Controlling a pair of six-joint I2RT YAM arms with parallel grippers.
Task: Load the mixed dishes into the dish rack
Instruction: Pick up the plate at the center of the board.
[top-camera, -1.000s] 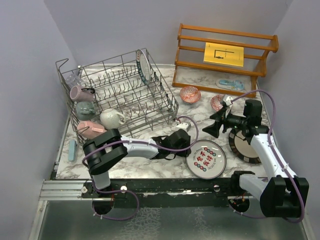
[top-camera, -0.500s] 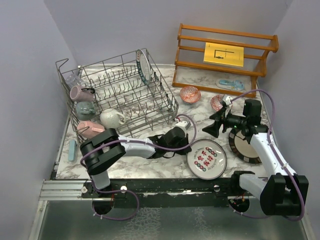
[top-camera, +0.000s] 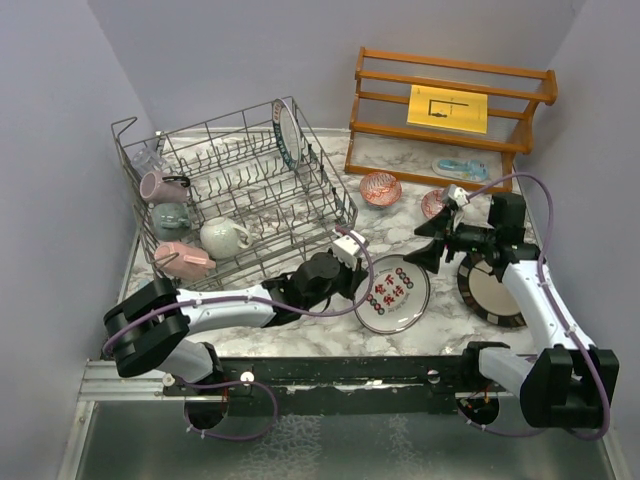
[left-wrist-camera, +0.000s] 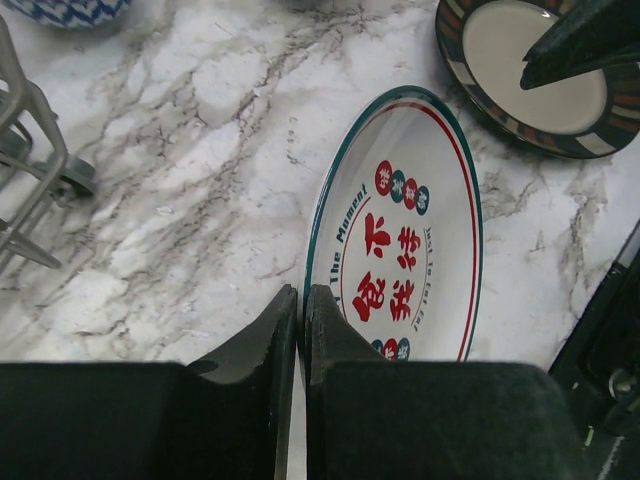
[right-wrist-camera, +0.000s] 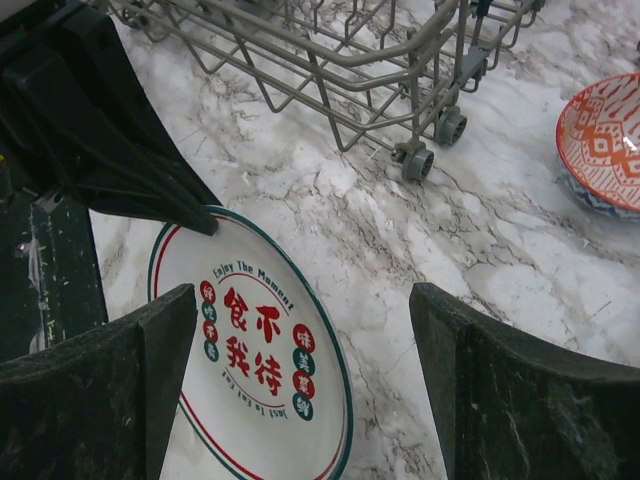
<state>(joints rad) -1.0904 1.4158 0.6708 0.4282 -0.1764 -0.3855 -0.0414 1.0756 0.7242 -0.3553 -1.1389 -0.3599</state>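
Observation:
My left gripper (top-camera: 347, 272) is shut on the left rim of the blue-rimmed lettered plate (top-camera: 392, 293). The plate is tilted, its left edge off the marble. The pinch shows in the left wrist view (left-wrist-camera: 301, 292) on the plate (left-wrist-camera: 410, 250). My right gripper (top-camera: 430, 245) is open and empty above the plate (right-wrist-camera: 260, 350). The dark-rimmed beige plate (top-camera: 490, 290) lies flat at the right. Two red-patterned bowls (top-camera: 380, 187) (top-camera: 435, 203) sit behind. The dish rack (top-camera: 300, 215) holds mauve (top-camera: 160, 185), grey (top-camera: 170, 217), white (top-camera: 222, 236) and pink (top-camera: 180, 258) mugs and an upright plate (top-camera: 287, 133).
The wooden slatted shelf (top-camera: 450, 110) with a yellow card stands at the back right, a light-blue item (top-camera: 460, 168) on its bottom level. A small light-blue object (top-camera: 146, 298) lies left of the rack. The rack's wheeled corner (right-wrist-camera: 418, 160) is close to the plate.
My left arm has drawn back to the left with the lettered plate, which slid left and tipped up. My right gripper rose slightly and stayed open.

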